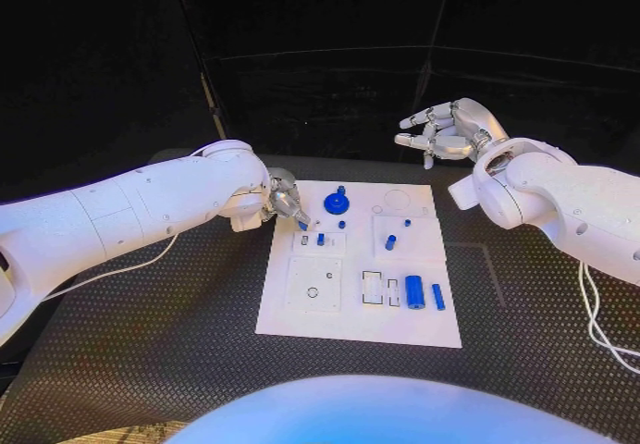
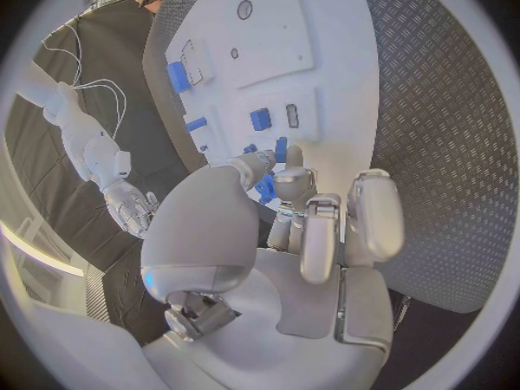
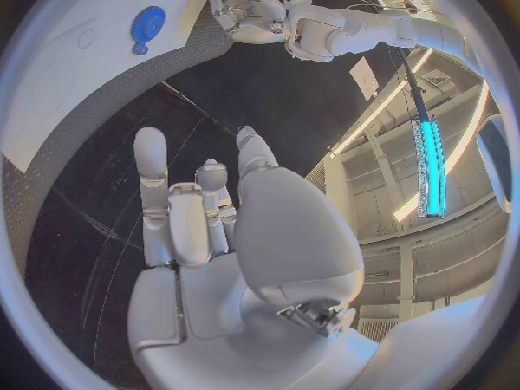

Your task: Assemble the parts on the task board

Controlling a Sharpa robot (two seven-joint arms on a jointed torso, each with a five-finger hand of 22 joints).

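Fingers of the left hand [image 1: 284, 205] curl down at the task board's [image 1: 358, 328] upper left corner, pinching a small blue part [image 1: 302, 225]. Right hand [image 1: 451, 130] hovers raised beyond the board's far right corner, fingers spread, holding nothing. No writing is legible.

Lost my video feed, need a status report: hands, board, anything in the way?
Left hand fingertips down at task board left edge, grip unclear. Right hand raised beyond board, open, empty. Blue parts lie loose. No obstruction.

One task board [image 1: 358, 319], two hands, several blue parts, one table [image 1: 160, 361].
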